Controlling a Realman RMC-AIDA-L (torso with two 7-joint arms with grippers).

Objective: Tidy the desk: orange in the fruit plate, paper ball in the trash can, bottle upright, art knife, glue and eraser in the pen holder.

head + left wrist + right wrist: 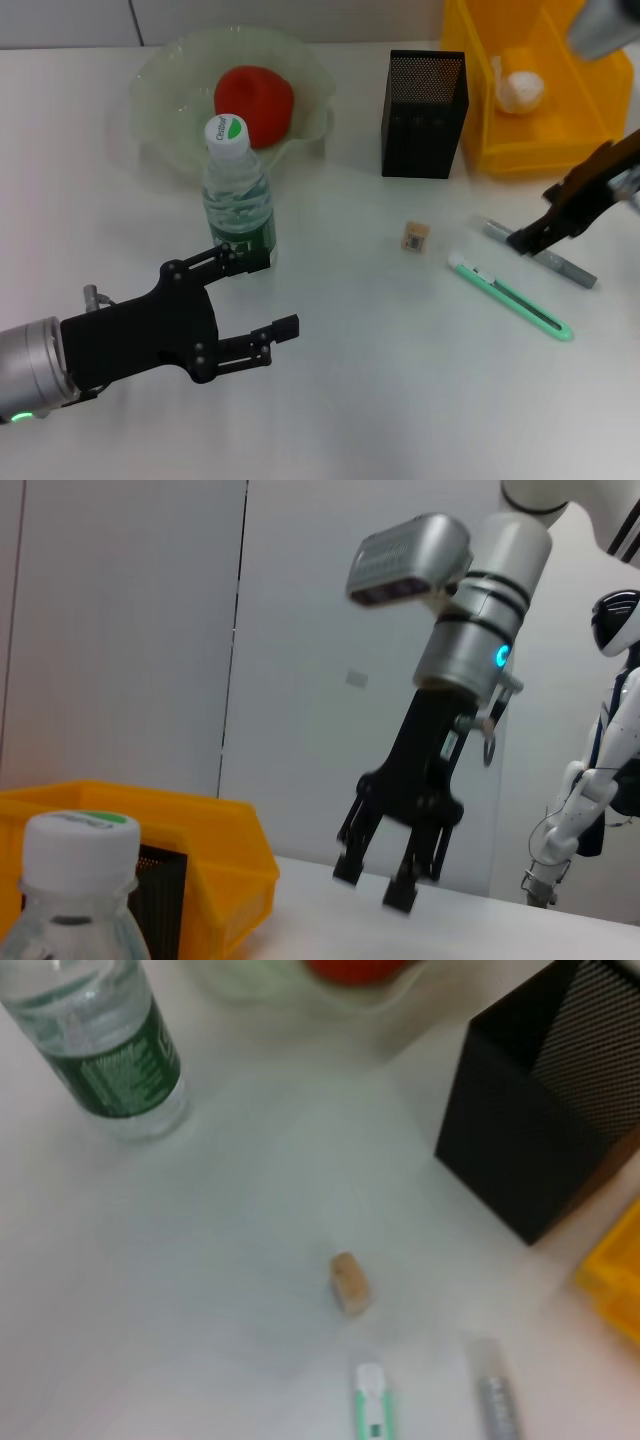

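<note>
White tabletop (330,400). Orange (254,101) in fruit plate (160,80); bottle (238,190) upright. Left claw (270,295) spread open beside bottle, empty. Right claw (528,238), fingers parted, over glue (545,255), poised for pickup; eraser (415,237), knife (512,297) loose; pen holder (424,100) waiting.

The orange (254,102) sits in the pale green fruit plate (160,75); the bottle (238,190) stands upright just before it. A paper ball (522,90) lies in the yellow trash can (480,110). The eraser (414,237), green art knife (510,297) and grey glue (540,254) lie on the desk near the black pen holder (424,115)

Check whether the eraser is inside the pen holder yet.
No, the eraser lies on the desk, in front of the pen holder.
</note>
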